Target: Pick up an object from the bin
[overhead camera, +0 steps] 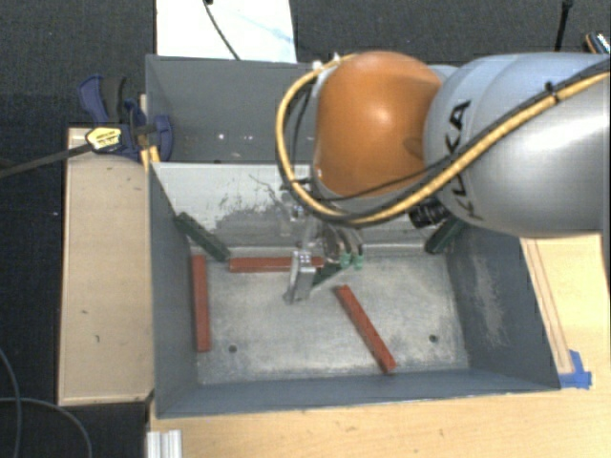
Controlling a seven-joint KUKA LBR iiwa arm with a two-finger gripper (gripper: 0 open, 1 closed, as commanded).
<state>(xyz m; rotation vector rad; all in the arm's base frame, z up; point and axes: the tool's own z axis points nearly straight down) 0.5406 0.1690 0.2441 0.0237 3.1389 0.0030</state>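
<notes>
Your gripper [307, 280] is low in the bin [496, 294], mid-floor toward the back wall, right at the right end of the horizontal red-brown bar [260, 265]. You can't tell here whether it's spread or pressed together, nor whether it has anything, because the orange wrist cover [372, 122] blocks the look-in from above. The diagonal red-brown bar [365, 329] has its upper end just beside the gripper on the other side, so you've got 2 candidates w/in reach.

Risks, as I'd judge them:

1. **End grab:** taking the horizontal bar at its end, not its middle, would probably let it swing or slip out on the lift.
2. **2 bars at once:** catching both bar ends, or nudging the 2nd while closing, would give a jam or a skewed grip.
3. **Height:** the bars lie flat on the floor, so closing too high misses and going lower scrapes metal.
4. **Stray piece:** a small green bit [351, 260] sits next to the tool. Can't tell if it's loose or part of the robot; if loose, it could get in the way.

The vertical red-brown bar [200, 303] and the dark green bar [200, 238] at left are well apart, so no trouble there.
</notes>
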